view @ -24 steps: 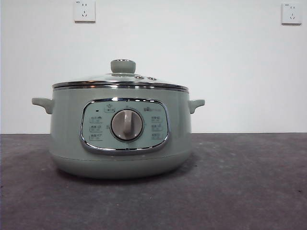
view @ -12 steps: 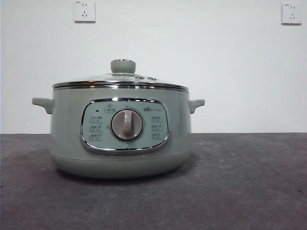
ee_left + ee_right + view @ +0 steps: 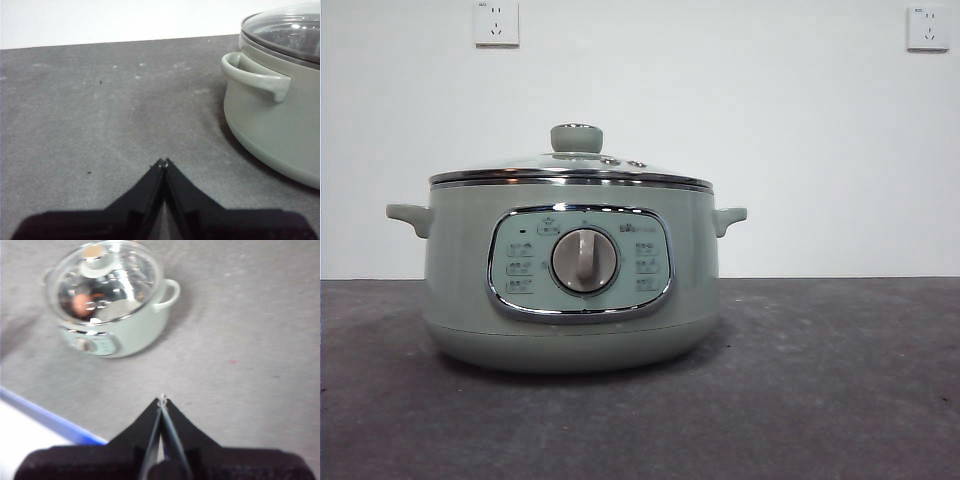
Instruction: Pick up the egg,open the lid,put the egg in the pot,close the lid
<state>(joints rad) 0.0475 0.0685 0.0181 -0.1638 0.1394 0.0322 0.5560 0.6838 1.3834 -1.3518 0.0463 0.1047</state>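
Note:
The pale sage-green pot stands on the dark table with the glass lid shut on it, the green knob on top. In the right wrist view the egg shows as a brown-orange oval inside the pot, seen through the lid. My right gripper is shut and empty, held high above the table, away from the pot. My left gripper is shut and empty, low over the table beside the pot's side handle. Neither gripper shows in the front view.
Two wall sockets sit high on the white wall behind. A blue strip runs along the table's edge in the right wrist view. Grey table surface lies around the pot.

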